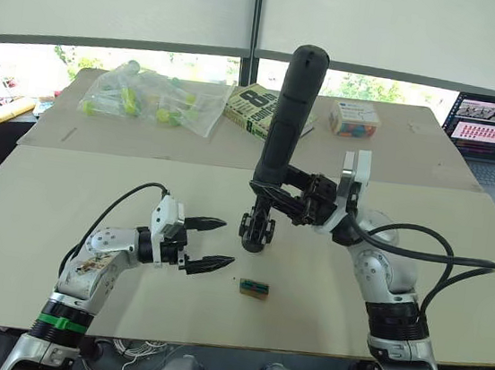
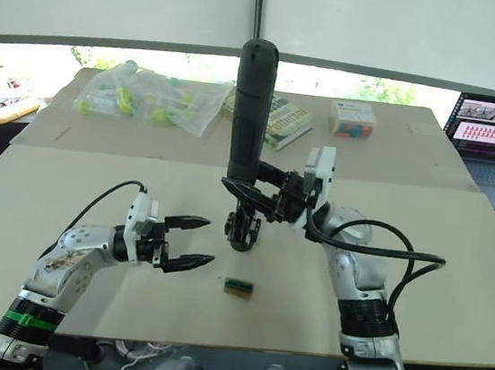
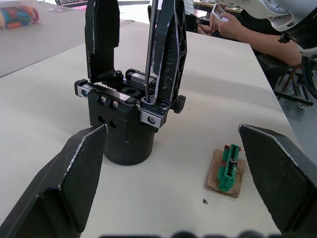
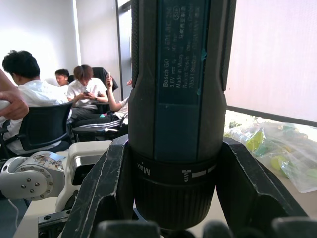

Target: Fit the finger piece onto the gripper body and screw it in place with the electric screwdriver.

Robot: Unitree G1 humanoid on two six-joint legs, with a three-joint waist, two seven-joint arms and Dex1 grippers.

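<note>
Both jaws noted: my right gripper (image 1: 269,192) clamps the electric screwdriver (image 1: 288,118) upright, bit down on the gripper body (image 1: 256,229). My left gripper (image 1: 213,244) gapes empty, just left of that body.

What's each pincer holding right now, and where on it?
Right pincer clamps the screwdriver around its lower body, just above the bit end. Left pincer is open and holds nothing.
</note>
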